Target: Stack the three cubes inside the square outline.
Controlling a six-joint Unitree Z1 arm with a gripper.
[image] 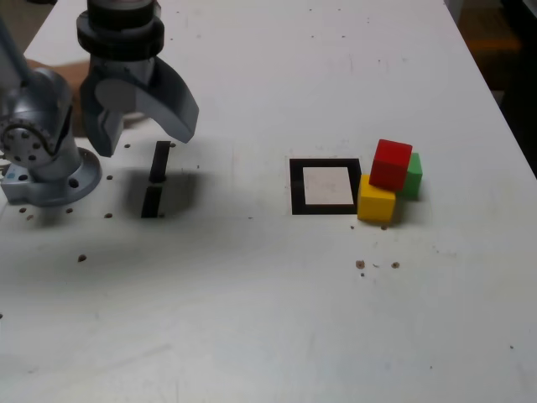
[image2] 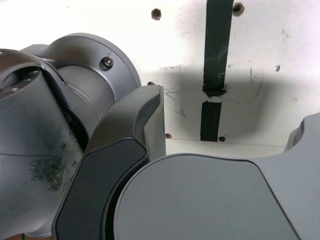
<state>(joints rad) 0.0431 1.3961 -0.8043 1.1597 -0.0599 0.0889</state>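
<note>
Gripper (image: 143,134) is hanging above the table (image: 268,319) at the exterior view's left, beside the arm's grey base (image: 50,172), with its two fingers (image: 172,105) spread wide and holding nothing. Directly under it two short black strips (image: 156,179) are lying end to end on the white surface; the wrist view is showing the same strips (image2: 214,75) between the grey finger shells, with a small gap where they meet.

Square outline (image: 325,186), a thick black border around a white centre, is lying near the middle of the table and is standing empty. The three cubes are sitting in a tight cluster just beside its edge on the exterior view's right, well apart from the gripper. The yellow cube (image: 376,201) is resting on the table nearest the outline, apparently touching the border's corner. The green cube (image: 412,175) is sitting behind it, farther to the exterior view's right. The red cube (image: 391,164) is perching on top, bridging the yellow and green cubes and appearing slightly tilted. Small dark specks (image: 361,264) are dotting the table in front of the cluster.
</note>
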